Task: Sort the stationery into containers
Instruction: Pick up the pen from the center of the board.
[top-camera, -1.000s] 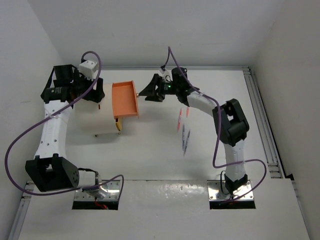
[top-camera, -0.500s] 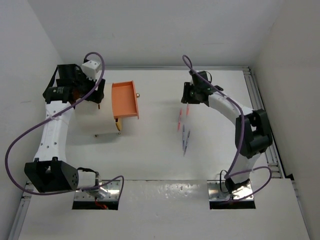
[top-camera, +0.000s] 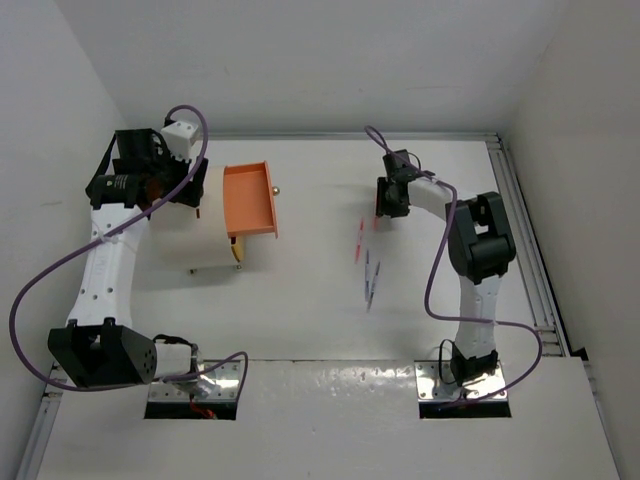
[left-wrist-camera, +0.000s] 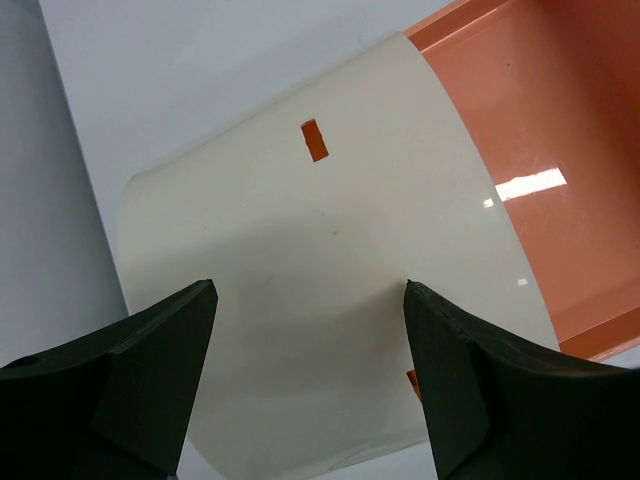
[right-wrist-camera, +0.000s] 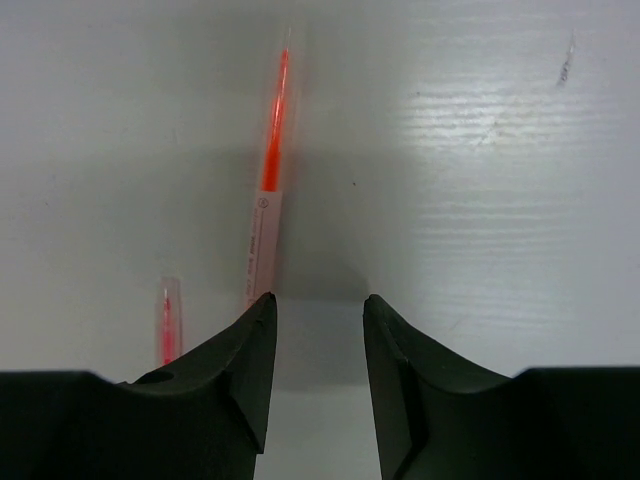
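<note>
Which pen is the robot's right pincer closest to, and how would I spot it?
Find the orange drawer on the white table, then look right to the little scatter of thin pens. You want the pink pen farthest back on the table, its end beside the open right pincer. The other pink pen and the blue pens lie clear of the pincer.

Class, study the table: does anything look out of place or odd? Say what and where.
Several thin pens lie loose on the table, at differing angles, right of the pulled-out orange drawer, which looks empty. One pink pen lies just beside the right pincer, not between its jaws.
</note>
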